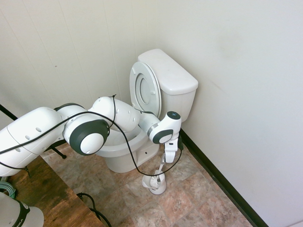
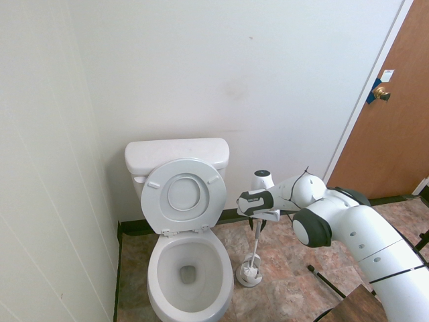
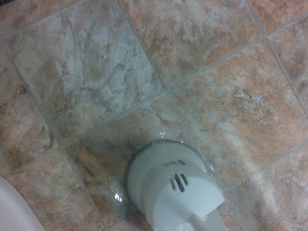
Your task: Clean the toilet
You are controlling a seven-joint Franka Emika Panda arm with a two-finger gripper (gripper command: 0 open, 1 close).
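The white toilet stands against the wall with its seat and lid raised; its bowl holds a little water. Right of the bowl, a white brush holder sits on the tiled floor, and a thin brush handle rises from it. My gripper points down right at the top of that handle, beside the bowl. The wrist view looks straight down on the holder. How far the gripper has closed around the handle is not visible.
A dark baseboard runs along the wall right of the holder. A brown door stands at the far right. A wooden surface lies near the arm's base. Bare tiled floor surrounds the holder.
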